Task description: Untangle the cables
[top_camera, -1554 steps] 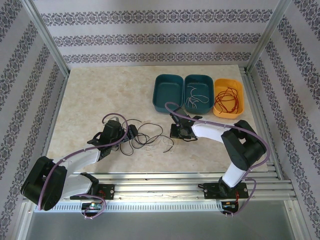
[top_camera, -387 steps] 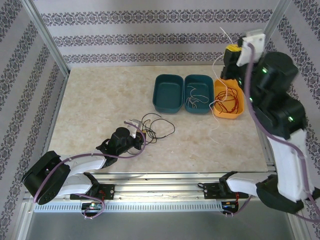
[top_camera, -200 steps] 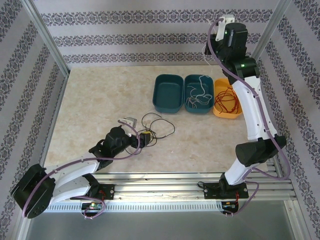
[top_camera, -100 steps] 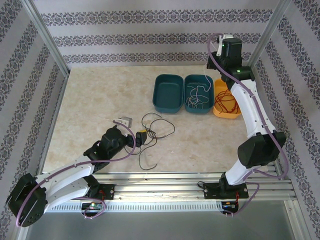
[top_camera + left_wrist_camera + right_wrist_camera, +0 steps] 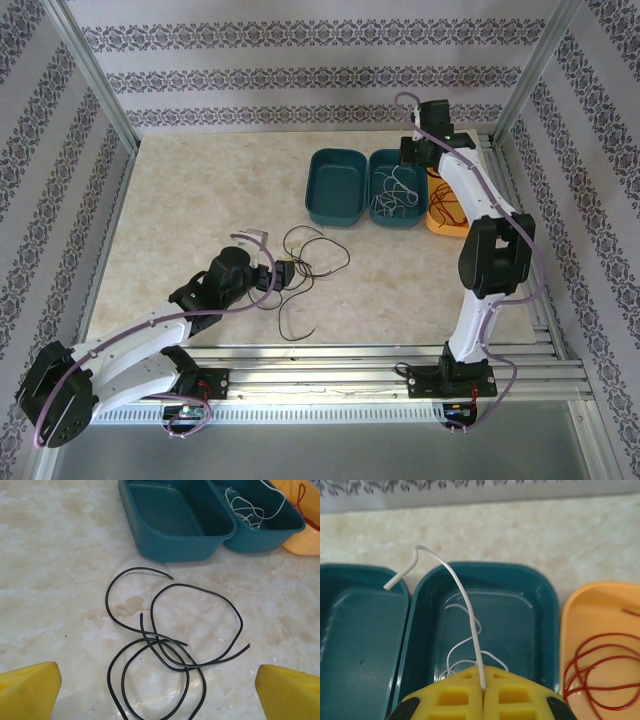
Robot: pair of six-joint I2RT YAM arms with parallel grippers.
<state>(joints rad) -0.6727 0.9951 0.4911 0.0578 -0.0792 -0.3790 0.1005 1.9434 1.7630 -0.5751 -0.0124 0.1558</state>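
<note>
The left end effector (image 5: 270, 257) hangs low over the marbled beige counter (image 5: 190, 190), its yellow-padded jaws spread wide and gripping nothing. Just ahead of it lie the loose black cables (image 5: 159, 638), thin curly strands crossing one another on the bare surface, near the bins but apart from them. To the right, three bins stand side by side: an empty teal plastic bin (image 5: 336, 190), a second teal bin (image 5: 530, 620) with thin white cables (image 5: 392, 195) in it, and an orange bin (image 5: 577, 627) holding red cables (image 5: 580, 652). The right end effector (image 5: 482, 682) is above the second teal bin, jaws pinched together on one white strand (image 5: 466, 602) that arches upward.
</note>
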